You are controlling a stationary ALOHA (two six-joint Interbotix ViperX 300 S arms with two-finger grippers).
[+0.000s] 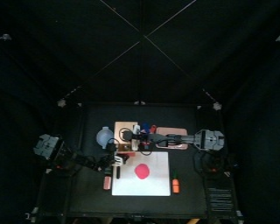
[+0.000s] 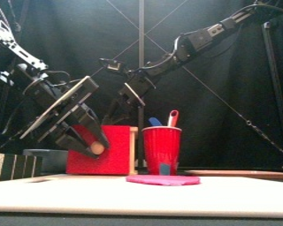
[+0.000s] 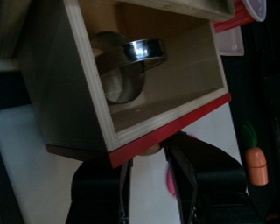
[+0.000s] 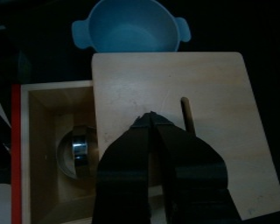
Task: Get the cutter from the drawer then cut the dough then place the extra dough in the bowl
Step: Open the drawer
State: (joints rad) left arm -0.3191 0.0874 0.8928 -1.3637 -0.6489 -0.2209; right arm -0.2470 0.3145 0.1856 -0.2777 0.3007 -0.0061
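Here, the cutter point(image 3: 143, 50) lies inside the open drawer point(image 3: 166, 109), toward the end away from the red front. It shows as a shiny metal ring, seemingly tilted, and I cannot tell which way its handle points. My left arm slants down low from the left, and its gripper point(image 3: 154, 151) is clamped on the front's knob point(image 2: 96, 148). My right arm reaches from the right, past the middle. Its gripper point(image 4: 152, 122) points down, jaws pinched together at the top of the box point(image 4: 189, 87). The bowl point(image 4: 130, 31) sits just beside the box. The dough point(image 1: 140, 171) lies flat on the board point(image 1: 129, 191).
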